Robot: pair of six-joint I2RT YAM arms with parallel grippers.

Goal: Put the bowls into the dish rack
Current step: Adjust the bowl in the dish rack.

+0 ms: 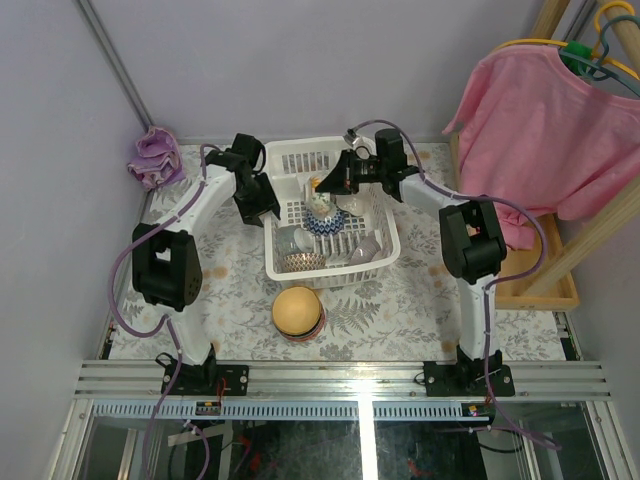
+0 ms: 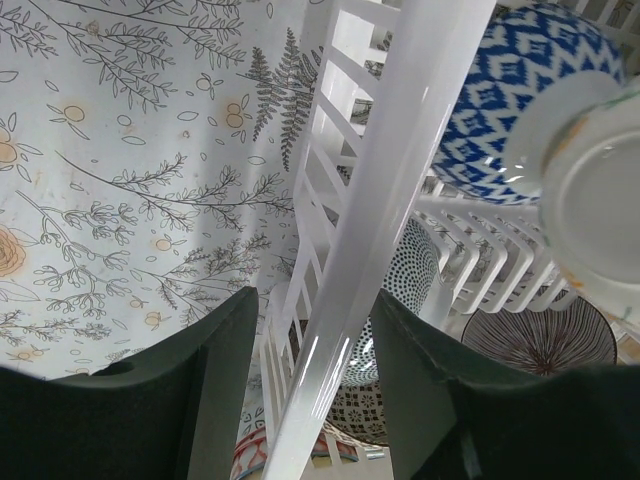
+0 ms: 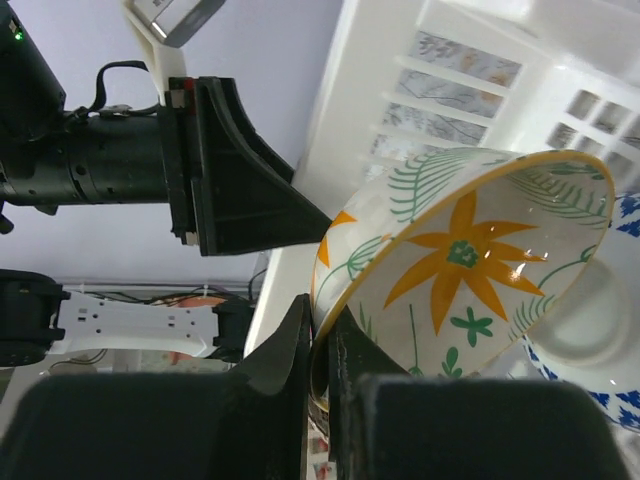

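R gripper (image 3: 321, 340) pinching flower bowl (image 3: 460, 260), L gripper (image 2: 315, 310) astride rack wall (image 2: 400, 150)

The top camera is looking down from behind the arms; both wrist cameras are closely facing the white slotted plastic dish rack (image 1: 330, 215), sharing its blue-white patterned ceramic bowl (image 2: 510, 100).

A white slotted plastic dish rack (image 1: 340, 272) stands on the floral-print worktop (image 1: 400, 305), with a blue-and-white patterned ceramic bowl (image 1: 323, 225) among the bowls inside. The right pincer (image 1: 320, 186) holds a white-and-orange ceramic bowl (image 1: 319, 201) tilted above it. The left pincer (image 1: 263, 203) is at the rack's left wall. An orange-yellow round bowl (image 1: 297, 310) tops a stack near the rack's front.
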